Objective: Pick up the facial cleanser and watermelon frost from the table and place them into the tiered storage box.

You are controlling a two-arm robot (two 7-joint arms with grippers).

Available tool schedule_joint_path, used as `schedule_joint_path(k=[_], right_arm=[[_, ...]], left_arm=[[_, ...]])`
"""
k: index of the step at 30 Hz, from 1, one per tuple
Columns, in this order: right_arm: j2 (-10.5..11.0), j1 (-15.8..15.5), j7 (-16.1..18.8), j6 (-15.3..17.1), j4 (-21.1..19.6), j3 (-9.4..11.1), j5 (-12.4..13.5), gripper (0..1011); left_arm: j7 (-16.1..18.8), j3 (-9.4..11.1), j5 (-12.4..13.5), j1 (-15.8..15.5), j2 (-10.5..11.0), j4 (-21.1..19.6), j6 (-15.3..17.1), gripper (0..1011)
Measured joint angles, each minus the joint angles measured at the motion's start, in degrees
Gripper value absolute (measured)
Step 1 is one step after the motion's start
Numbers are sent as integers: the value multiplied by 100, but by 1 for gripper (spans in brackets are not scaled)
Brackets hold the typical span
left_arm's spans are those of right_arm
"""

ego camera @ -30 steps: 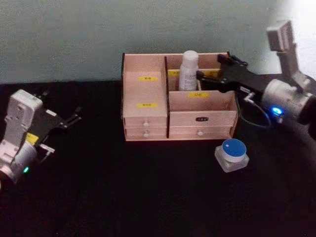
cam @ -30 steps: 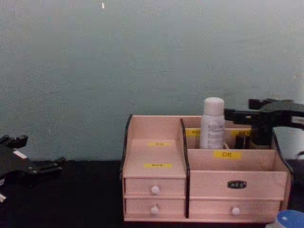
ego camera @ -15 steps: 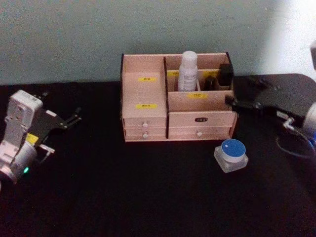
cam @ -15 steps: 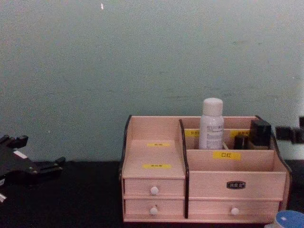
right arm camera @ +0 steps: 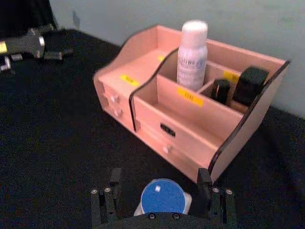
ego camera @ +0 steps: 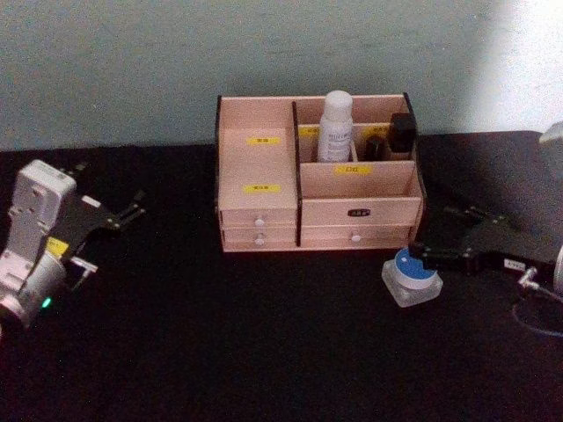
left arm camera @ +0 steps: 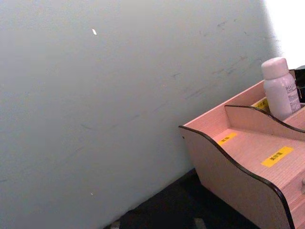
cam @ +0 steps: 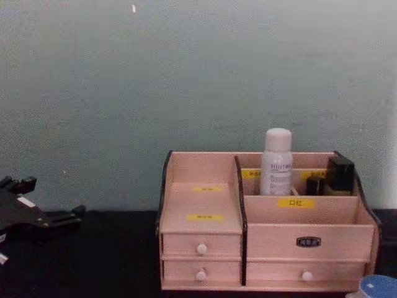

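I see one blue-lidded clear jar point(ego camera: 412, 274) on black table point(ego camera: 264, 352), 4 o'clock of pink wooden tiered box point(ego camera: 259, 167); right gripper point(right arm camera: 159, 179) fingers apart, flanking it. One white bottle point(ego camera: 335, 127) inside. Parked 9 o'clock: left gripper point(ego camera: 136, 204), fingers apart.

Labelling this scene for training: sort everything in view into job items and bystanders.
Job: white bottle, standing in the wooden organiser; blue-lidded jar, on the table; right gripper, open at the jar.
Lying about: small black block and dark stick at the organiser's back right; left gripper, parked far left.

Tiered storage box point(left arm camera: 238, 179) by a grey wall point(left arm camera: 119, 95), white bottle point(left arm camera: 280, 93) standing inside
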Motion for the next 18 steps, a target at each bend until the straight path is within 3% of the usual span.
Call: schedule_joint_path(k=[10,18], right_arm=[[89,193,-22,116,155,-379,-155,1003],[100,288,-48,165,255,-550,-258,1002]], left_arm=[[0,0,0,0,0,0,0,1001],[0,0,0,0,0,0,0,1001]])
